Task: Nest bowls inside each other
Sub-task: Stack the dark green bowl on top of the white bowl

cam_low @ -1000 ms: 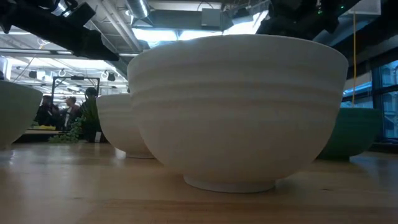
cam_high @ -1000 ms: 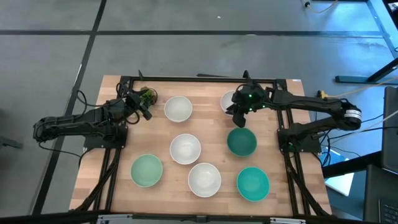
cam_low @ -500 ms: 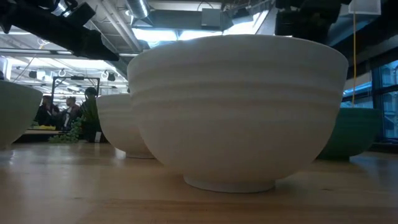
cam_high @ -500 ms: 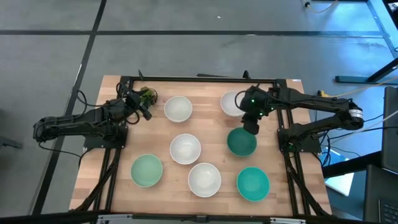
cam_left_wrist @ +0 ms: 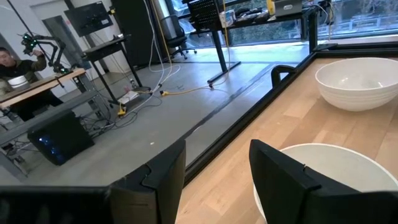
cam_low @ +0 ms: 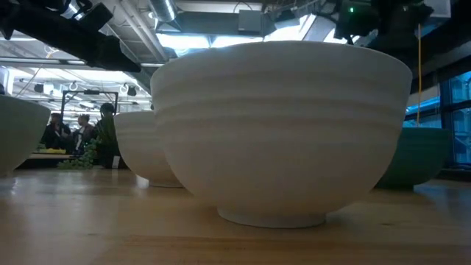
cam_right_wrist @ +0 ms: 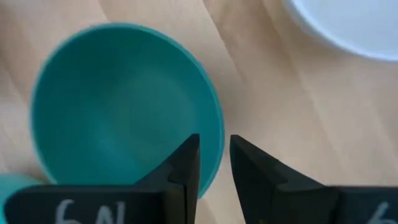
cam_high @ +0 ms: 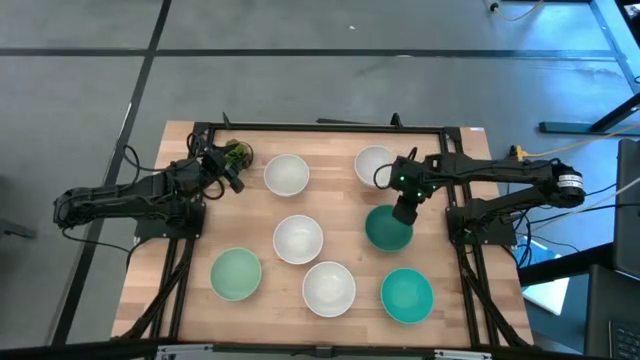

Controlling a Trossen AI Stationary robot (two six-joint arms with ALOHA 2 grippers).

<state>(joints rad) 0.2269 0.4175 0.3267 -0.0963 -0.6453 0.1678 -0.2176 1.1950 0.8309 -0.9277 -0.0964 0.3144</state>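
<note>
Seven bowls stand on their bases on the wooden table [cam_high: 250,210]: four white [cam_high: 287,174] [cam_high: 372,163] [cam_high: 298,239] [cam_high: 329,288], one pale mint [cam_high: 236,274], one dark green [cam_high: 385,232] and one teal [cam_high: 407,295]. My right gripper [cam_high: 405,212] points down over the dark green bowl's far rim [cam_right_wrist: 216,140]. It is open by a narrow gap [cam_right_wrist: 214,168], with one finger over the bowl's inside and one over its outside. My left gripper [cam_high: 232,181] waits open and empty [cam_left_wrist: 214,180] at the far left.
A small green plant [cam_high: 238,152] sits at the far left corner beside my left gripper. A black frame [cam_high: 320,128] runs round the table's edges. In the low view a white bowl [cam_low: 283,125] fills the foreground. People stand in the room behind the table [cam_low: 62,131].
My right gripper has moved from beside the far right white bowl toward the table's near edge and a little to the right. It now stands over the dark green bowl's far rim. The bowls have stayed where they were.
</note>
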